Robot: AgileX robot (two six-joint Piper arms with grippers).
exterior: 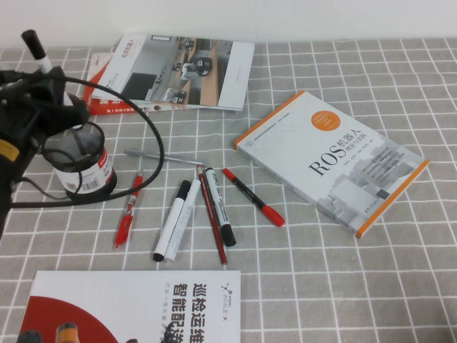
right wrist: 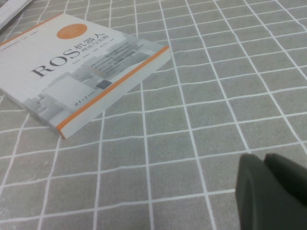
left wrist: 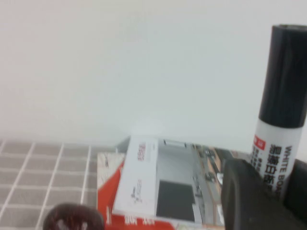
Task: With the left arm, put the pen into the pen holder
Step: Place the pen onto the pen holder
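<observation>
While the left gripper is pinching the pen upright, cap up, just above the holder at the table's left, the right gripper is hanging low over bare cloth near the ROS book, its fingers pressed together.

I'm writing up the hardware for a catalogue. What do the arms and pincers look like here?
The left arm's pincer, over the pen holder at the table's left, is matte black with chunky, angular parts, a small yellow patch on the arm's side, and black cables looping from it across the cloth. The right pincer, low over bare checked cloth, shows only dark grey rounded fingers.
</observation>
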